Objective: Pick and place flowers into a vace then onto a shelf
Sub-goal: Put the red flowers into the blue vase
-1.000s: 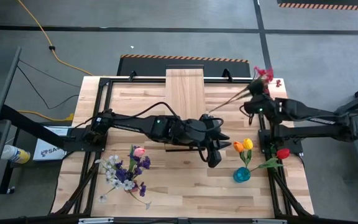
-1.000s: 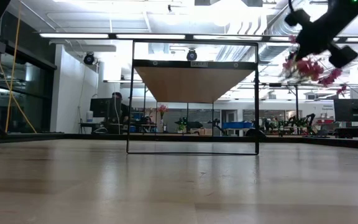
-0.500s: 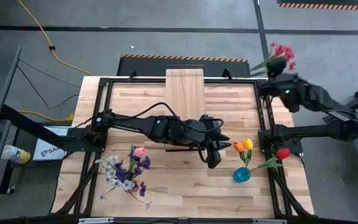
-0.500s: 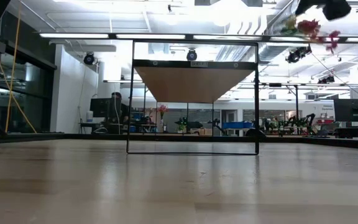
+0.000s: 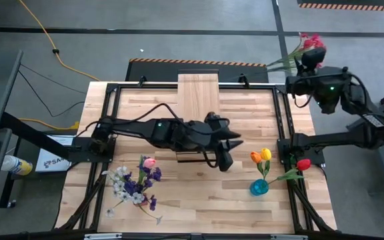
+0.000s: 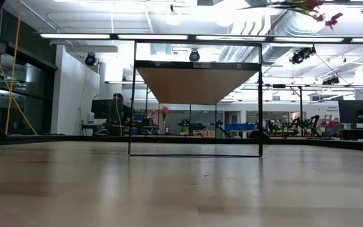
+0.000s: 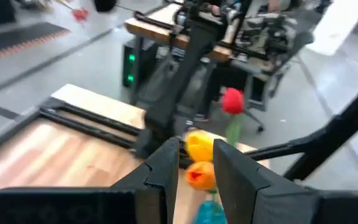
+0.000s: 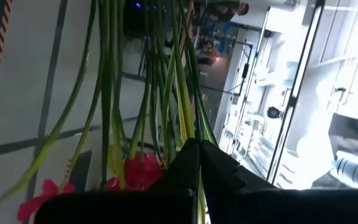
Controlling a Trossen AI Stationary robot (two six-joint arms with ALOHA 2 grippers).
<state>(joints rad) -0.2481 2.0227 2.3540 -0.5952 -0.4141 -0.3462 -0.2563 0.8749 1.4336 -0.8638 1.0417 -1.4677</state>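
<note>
Blue vase (image 5: pixel 259 187) holding orange, yellow and red tulips (image 5: pixel 264 156), just beyond left pincer (image 5: pixel 227 153), fingers slightly apart, empty. Right pincer (image 5: pixel 303 60) clamped together on red spray (image 5: pixel 311 44), hanging beyond worktop (image 5: pixel 179 200) corner, well apart from shelf (image 5: pixel 198 93).

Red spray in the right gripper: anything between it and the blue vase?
Nothing visible blocks it. The right gripper holds the red spray beyond the table's far right corner. The blue vase already holds tulips, and the left gripper hovers just beside it.

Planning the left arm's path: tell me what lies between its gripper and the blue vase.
In the high view, only bare tabletop separates the left gripper from the blue vase.
</note>
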